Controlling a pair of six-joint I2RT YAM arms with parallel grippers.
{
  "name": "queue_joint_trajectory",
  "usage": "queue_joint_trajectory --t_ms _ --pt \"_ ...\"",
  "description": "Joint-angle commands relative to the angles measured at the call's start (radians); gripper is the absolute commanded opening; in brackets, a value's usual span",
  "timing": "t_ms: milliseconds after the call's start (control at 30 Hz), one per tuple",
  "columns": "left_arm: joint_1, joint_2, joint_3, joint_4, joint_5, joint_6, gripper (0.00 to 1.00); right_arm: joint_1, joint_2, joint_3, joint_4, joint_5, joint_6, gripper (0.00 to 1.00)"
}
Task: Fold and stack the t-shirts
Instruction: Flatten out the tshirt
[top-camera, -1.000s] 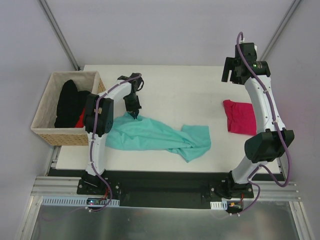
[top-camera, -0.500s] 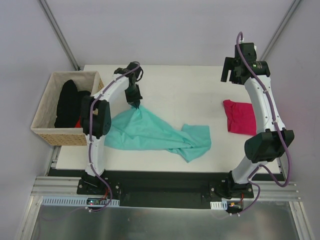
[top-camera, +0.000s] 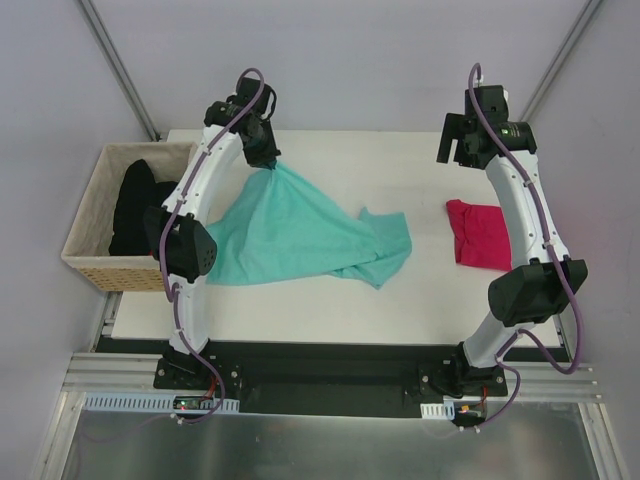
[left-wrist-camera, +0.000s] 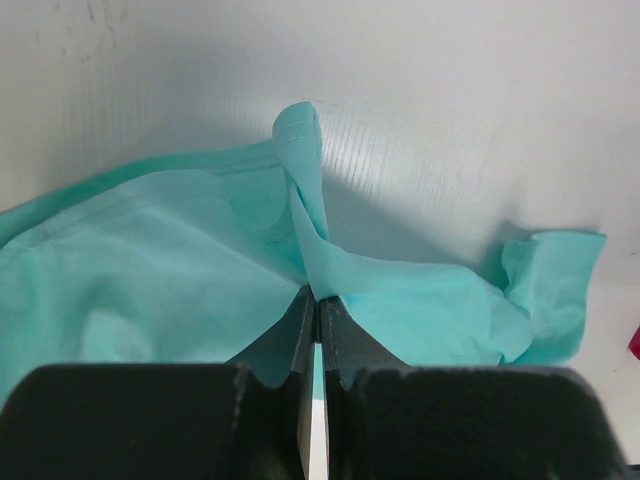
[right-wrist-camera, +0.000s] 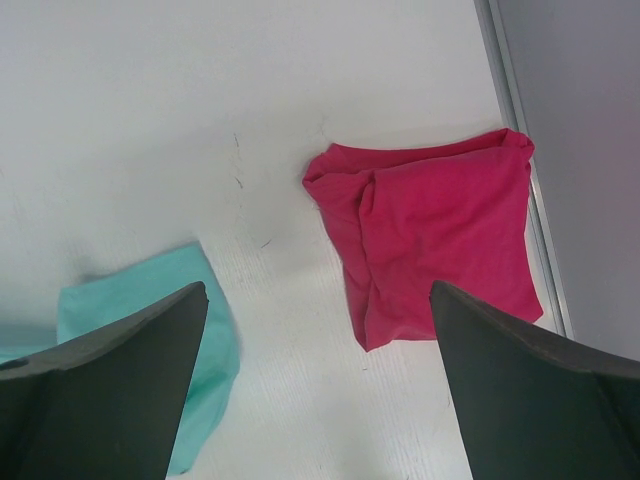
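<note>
A teal t-shirt (top-camera: 300, 235) lies spread and rumpled on the left half of the white table (top-camera: 400, 170). My left gripper (top-camera: 268, 163) is shut on one edge of it and holds that edge lifted near the table's far left; in the left wrist view the cloth (left-wrist-camera: 180, 280) hangs from the closed left gripper (left-wrist-camera: 317, 298). A folded red t-shirt (top-camera: 482, 233) lies at the right edge. My right gripper (top-camera: 452, 152) is open and empty, raised above the far right; its wrist view shows the red shirt (right-wrist-camera: 440, 235) below and a corner of the teal shirt (right-wrist-camera: 200, 310).
A wicker basket (top-camera: 95, 262) with black and red clothes stands off the table's left side. Metal frame poles rise at the back corners.
My left gripper has risen and moved toward the far edge with the teal shirt's edge, pulling the cloth up and spreading it. The right arm has barely moved.
</note>
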Motion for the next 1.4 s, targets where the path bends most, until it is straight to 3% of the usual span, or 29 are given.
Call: queue_joint_trajectory --t_ms 0,500,633,700,1000,1367 --pt "0.021 -0.025 0.108 -0.071 -0.046 0.032 0.0 0.013 -0.008 -0.011 0.028 0.001 0.017 0.98" --pt "0.035 0.034 0.225 -0.083 -0.064 0.054 0.0 0.025 0.044 -0.045 0.079 -0.029 0.054 0.97" --pt "0.041 0.041 0.22 -0.082 -0.054 0.055 0.0 0.045 0.077 -0.126 0.11 -0.074 0.096 0.73" --pt "0.042 0.036 0.225 -0.077 -0.055 0.061 0.0 0.052 0.079 -0.19 0.137 -0.071 0.145 0.7" --pt "0.042 0.028 0.197 -0.062 -0.017 0.066 0.0 0.174 -0.008 -0.499 0.26 -0.029 0.32 0.7" --pt "0.041 0.015 0.131 -0.054 0.003 0.08 0.0 0.352 0.015 -0.585 0.26 0.06 0.389 0.77"
